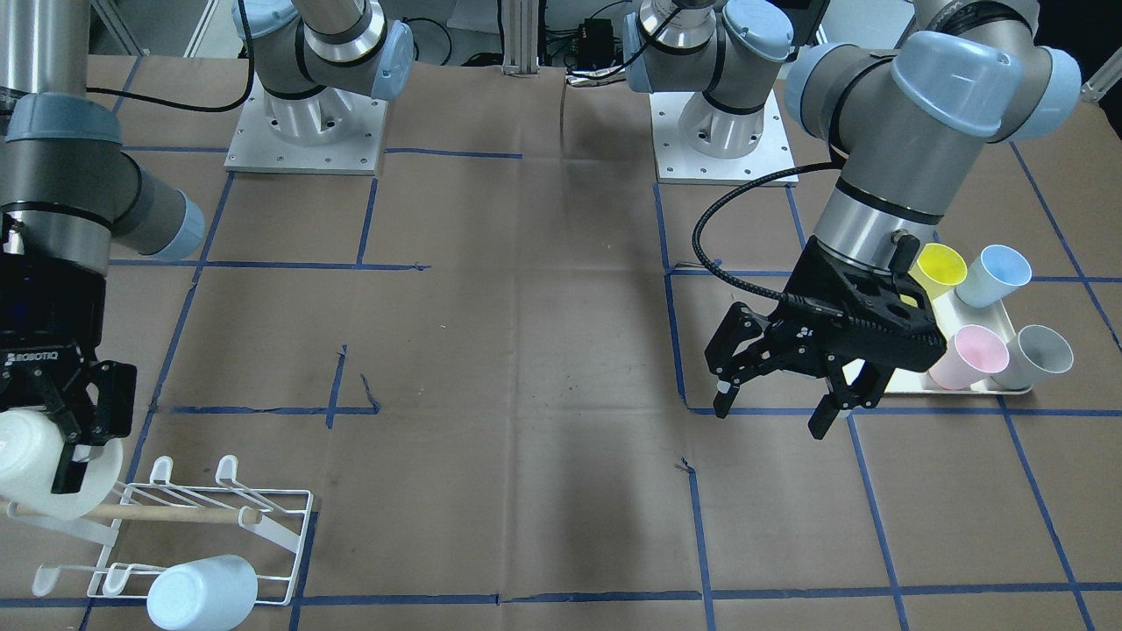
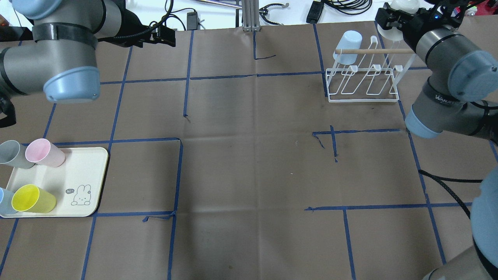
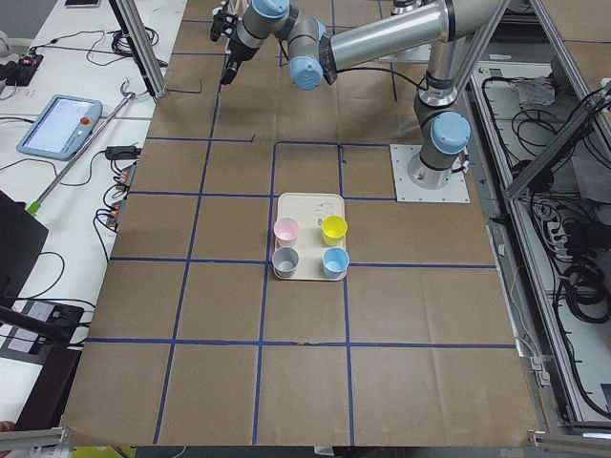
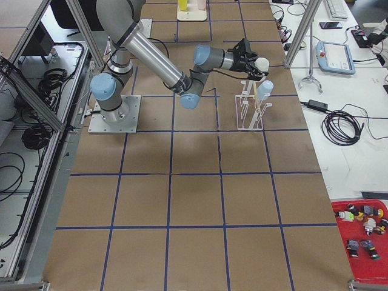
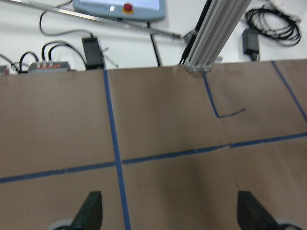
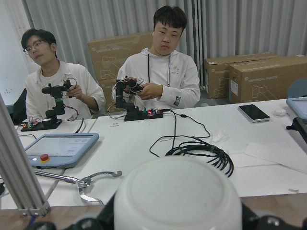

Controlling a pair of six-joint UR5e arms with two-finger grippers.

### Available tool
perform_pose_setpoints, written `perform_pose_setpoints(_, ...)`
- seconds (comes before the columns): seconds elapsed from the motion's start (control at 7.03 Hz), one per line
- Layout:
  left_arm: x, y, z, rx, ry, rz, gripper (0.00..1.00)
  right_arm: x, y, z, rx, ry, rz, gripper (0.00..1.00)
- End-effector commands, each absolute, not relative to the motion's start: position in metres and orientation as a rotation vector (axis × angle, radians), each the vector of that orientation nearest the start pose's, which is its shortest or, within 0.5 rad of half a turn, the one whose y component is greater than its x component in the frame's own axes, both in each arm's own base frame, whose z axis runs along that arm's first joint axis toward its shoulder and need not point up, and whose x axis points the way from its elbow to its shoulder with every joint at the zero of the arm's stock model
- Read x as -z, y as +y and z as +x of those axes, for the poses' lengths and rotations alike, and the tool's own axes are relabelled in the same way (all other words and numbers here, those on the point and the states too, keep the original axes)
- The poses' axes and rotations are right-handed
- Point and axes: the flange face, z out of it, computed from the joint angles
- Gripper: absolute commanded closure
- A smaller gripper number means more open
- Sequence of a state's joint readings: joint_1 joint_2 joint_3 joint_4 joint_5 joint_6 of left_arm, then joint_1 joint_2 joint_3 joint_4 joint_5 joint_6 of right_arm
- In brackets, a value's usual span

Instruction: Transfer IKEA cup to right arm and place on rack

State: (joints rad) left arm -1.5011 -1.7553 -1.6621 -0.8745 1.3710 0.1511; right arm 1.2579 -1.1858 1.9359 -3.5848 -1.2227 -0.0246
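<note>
My right gripper is shut on a white cup, held on its side over the end of the white wire rack, next to the wooden dowel. The cup's base fills the lower middle of the right wrist view. In the overhead view the right gripper holds the cup just past the rack. A pale blue cup hangs upturned on a rack prong. My left gripper is open and empty, hovering high over bare table, well away from the cream tray; its fingers show spread apart.
The cream tray holds pink, grey, yellow and blue cups. Blue tape lines grid the brown table. Two operators sit behind a white desk past the table's edge. An aluminium post stands at the far edge.
</note>
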Motion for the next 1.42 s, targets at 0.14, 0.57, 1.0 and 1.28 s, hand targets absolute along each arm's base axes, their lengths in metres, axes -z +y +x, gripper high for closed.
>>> perform_pose_setpoints(0.14,-0.434,-0.548,-0.111,0.142,3.23,0.14,0.01,-0.331,-0.645,-0.049,1.873,2.544,0.048,0.94)
perform_pose_setpoints(0.57,-0.471,-0.502,-0.105,-0.087,3.175,0.125,0.01,-0.306,-0.672,-0.058,1.819,2.573,0.058,0.94)
perform_pose_setpoints(1.0,-0.474,-0.498,-0.106,-0.073,3.162,0.063,0.0,-0.279,-0.672,-0.058,1.771,2.601,0.064,0.94)
perform_pose_setpoints(1.28,-0.477,-0.496,-0.107,-0.051,3.168,-0.007,0.0,-0.271,-0.67,-0.058,1.759,2.608,0.066,0.93)
